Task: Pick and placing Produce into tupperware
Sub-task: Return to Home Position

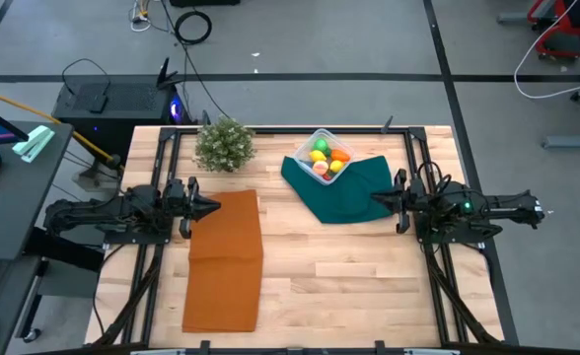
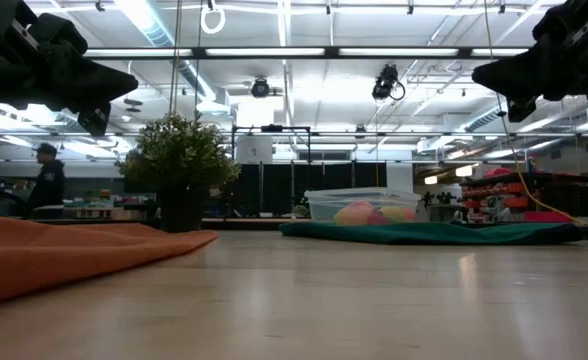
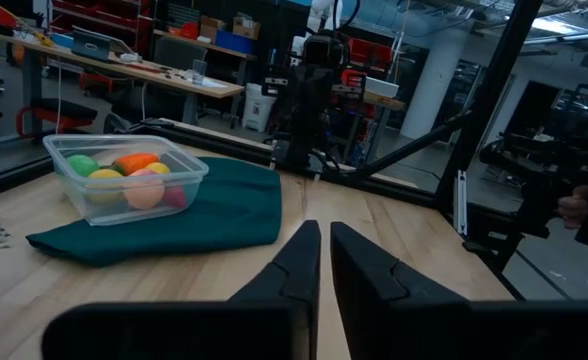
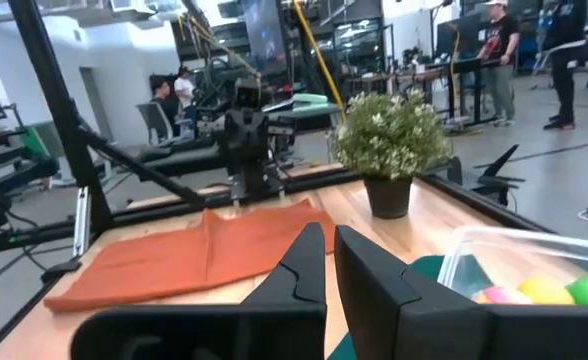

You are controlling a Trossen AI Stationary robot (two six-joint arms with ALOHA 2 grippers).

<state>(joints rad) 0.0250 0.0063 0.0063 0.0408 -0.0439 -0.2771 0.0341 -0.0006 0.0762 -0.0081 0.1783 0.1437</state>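
From above, I see the tupperware (image 1: 322, 133) sitting on the green cloth (image 1: 354, 197) near the far side of the table. The produce (image 1: 327, 158) is all inside it: green, yellow, orange and a pale one. The right claw (image 1: 377, 200) is close to the cloth's edge. The box lies in front of it and off to one side, toward the far side of the table. The left claw (image 1: 211, 208) is well apart from the box, over by the orange cloth (image 1: 226, 261), with the plant (image 1: 224, 145) just beyond it, toward the far side. So the right arm is the near one.

From table height, both claws hang high up, one at each top corner. The box sits low on the table between them, and nothing touches it.

From the left wrist, my two fingers are pressed almost together and hold nothing. The box is far ahead and off to the side.

From the right wrist, these fingers are squeezed together too, with nothing in them. The box's clear wall is just beside them (a bit of yellow and green shows through).

I think the picking is done. To go home, the right arm should pull straight back, away from the box, so it does not bump it.
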